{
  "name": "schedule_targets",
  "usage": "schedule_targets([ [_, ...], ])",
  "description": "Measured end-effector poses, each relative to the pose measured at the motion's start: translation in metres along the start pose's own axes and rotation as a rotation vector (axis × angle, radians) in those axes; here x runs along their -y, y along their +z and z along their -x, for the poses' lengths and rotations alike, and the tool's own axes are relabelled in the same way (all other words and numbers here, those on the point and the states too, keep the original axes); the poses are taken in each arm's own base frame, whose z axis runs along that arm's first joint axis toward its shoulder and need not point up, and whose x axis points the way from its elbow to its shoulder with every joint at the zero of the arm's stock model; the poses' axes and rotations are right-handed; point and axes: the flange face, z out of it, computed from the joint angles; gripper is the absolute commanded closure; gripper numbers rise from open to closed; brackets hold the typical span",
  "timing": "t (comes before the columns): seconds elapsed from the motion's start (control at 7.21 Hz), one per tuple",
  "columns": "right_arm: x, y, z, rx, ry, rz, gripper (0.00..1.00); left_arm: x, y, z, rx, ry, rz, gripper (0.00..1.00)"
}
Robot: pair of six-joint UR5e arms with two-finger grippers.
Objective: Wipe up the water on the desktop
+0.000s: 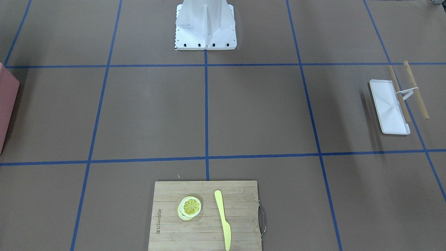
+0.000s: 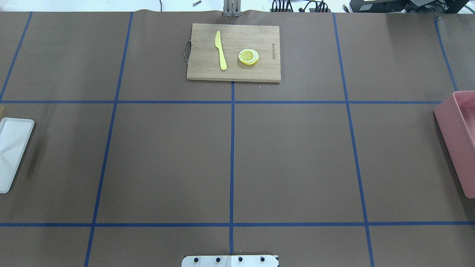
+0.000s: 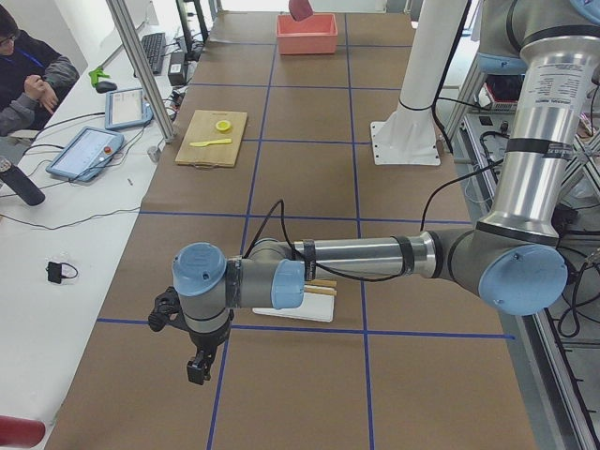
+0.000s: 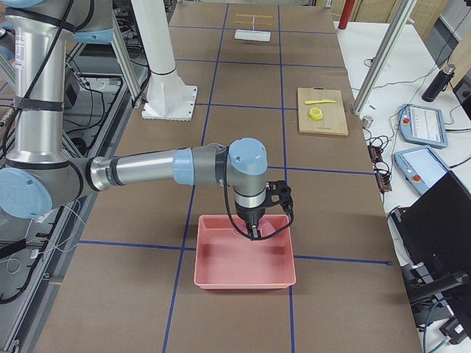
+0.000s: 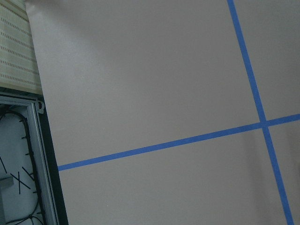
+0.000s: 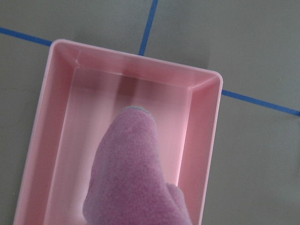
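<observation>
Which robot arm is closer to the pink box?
Right. The right end effector hangs just above the pink box, within its rim. The left end effector is far off at the other end, near the white tray.

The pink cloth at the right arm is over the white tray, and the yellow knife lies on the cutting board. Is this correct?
One part is wrong. The pink cloth is over the pink bin, not the white tray; the right wrist view shows this. The yellow knife does lie on the cutting board.
</observation>
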Motion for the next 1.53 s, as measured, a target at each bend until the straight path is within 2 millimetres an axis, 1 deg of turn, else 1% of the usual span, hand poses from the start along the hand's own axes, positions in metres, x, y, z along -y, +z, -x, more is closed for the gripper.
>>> schedule_targets([
  [0.14, -0.025, 0.013, -0.001, 0.018, -0.002, -0.006, 0.85, -0.001, 0.001, 0.000, -0.010, -0.002, -0.001, 0.02],
  [0.28, -0.045, 0.023, -0.001, 0.029, -0.004, -0.005, 0.48, -0.002, 0.002, -0.001, -0.015, -0.002, -0.002, 0.02],
  [0.42, -0.057, 0.026, 0.001, 0.034, -0.007, -0.007, 0.00, -0.002, 0.002, -0.001, -0.017, -0.002, -0.002, 0.02],
  [0.56, -0.056, 0.022, 0.006, 0.036, -0.011, -0.020, 0.00, -0.002, 0.002, -0.001, -0.018, -0.002, -0.003, 0.02],
  [0.69, -0.042, 0.015, 0.012, 0.039, -0.020, -0.039, 0.00, -0.002, 0.002, -0.001, -0.019, -0.003, -0.002, 0.02],
  [0.97, 0.006, -0.001, 0.025, 0.038, -0.044, -0.069, 0.00, -0.002, 0.002, -0.001, -0.019, -0.003, -0.002, 0.02],
  [1.11, 0.021, -0.007, 0.028, 0.037, -0.011, -0.079, 0.00, -0.002, 0.003, 0.000, -0.019, -0.004, -0.001, 0.02],
  [1.39, 0.050, -0.024, 0.030, 0.020, 0.126, -0.110, 0.00, -0.003, 0.004, 0.000, -0.023, -0.006, 0.001, 0.02],
  [1.53, 0.060, -0.021, 0.025, -0.005, 0.161, -0.099, 0.00, -0.005, 0.006, 0.000, -0.030, -0.008, 0.001, 0.02],
])
